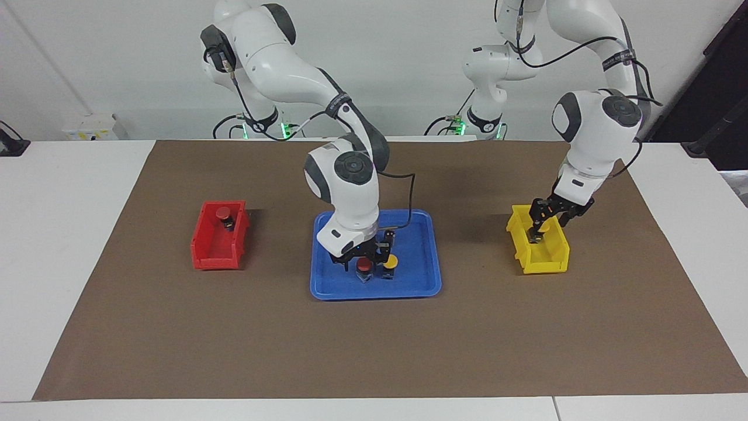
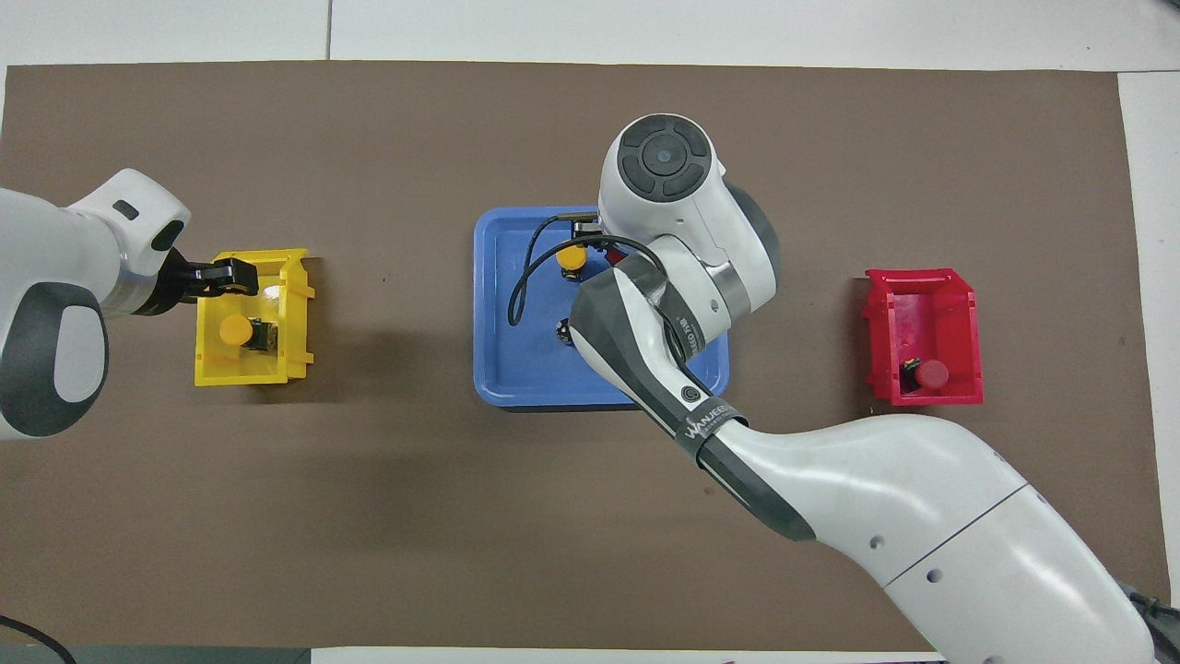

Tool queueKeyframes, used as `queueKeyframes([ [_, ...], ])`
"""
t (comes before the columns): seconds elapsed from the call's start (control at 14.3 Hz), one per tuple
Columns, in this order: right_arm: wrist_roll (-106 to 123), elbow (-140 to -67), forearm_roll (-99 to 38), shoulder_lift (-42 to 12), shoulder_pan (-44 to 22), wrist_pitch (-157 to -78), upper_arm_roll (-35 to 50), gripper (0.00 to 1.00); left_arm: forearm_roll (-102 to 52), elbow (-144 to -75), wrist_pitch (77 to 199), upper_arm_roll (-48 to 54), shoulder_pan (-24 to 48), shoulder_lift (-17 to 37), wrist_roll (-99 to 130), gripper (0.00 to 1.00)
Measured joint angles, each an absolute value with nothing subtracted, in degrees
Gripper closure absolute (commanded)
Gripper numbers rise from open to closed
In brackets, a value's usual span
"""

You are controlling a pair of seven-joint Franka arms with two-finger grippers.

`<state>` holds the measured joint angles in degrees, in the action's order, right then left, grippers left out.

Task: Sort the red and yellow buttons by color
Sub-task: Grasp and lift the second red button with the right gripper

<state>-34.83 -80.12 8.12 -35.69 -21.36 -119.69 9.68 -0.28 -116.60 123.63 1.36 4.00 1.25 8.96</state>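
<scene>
A: Where are the 4 buttons?

B: 1 red button lies in the red bin toward the right arm's end of the counter, and 1 yellow button lies in the yellow bin toward the left arm's end. The other red button and yellow button stand side by side in the blue tray at the middle, with a small black cylinder near them.

A: And the tools?

B: The left tool is over the yellow bin's end farther from the robots, holding nothing; its fingers look parted, the button lying loose below. The right tool is down over the tray's red button. Whether its fingers grip it, I cannot tell.

A: How would these handle?

B: I'd judge them light and rigid: hard plastic, nothing fragile. The round cap is smooth and likely slippery, and being top-heavy on a short body, a button could tip if nudged. Best to pinch across the dark body just under the cap, or squarely across the cap's edge.
</scene>
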Motion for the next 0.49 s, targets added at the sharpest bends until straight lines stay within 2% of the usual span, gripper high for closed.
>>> queueKeyframes([
  [0.07, -34.8, -80.2, 8.1, -35.6, -21.4, -119.7, 9.7, 0.3, -0.3, -115.3, 123.1, 1.4, 4.8, 1.6, 10.8, 0.0],
  [0.21, -34.9, -80.7, 8.1, -35.6, -21.4, -119.7, 9.8, 0.34, -0.3, -114.7, 123.2, 1.5, 6.1, 2.3, 13.4, 0.0],
  [0.28, -34.9, -80.9, 8.1, -35.5, -21.4, -119.7, 9.9, 0.42, -0.3, -114.7, 123.4, 1.5, 6.6, 2.7, 13.8, 0.0],
  [0.35, -34.9, -81.2, 8.1, -35.4, -21.4, -119.7, 10.0, 0.56, -0.3, -114.7, 123.7, 1.5, 7.3, 2.9, 13.9, 0.0],
  [0.42, -34.9, -81.4, 8.1, -35.2, -21.4, -119.7, 10.1, 0.76, -0.3, -114.7, 124.0, 1.5, 8.1, 3.1, 14.0, 0.0],
  [0.49, -34.9, -81.5, 8.1, -35.1, -21.4, -119.7, 10.2, 0.86, -0.3, -114.6, 124.0, 1.6, 9.2, 3.1, 14.3, 0.0],
])
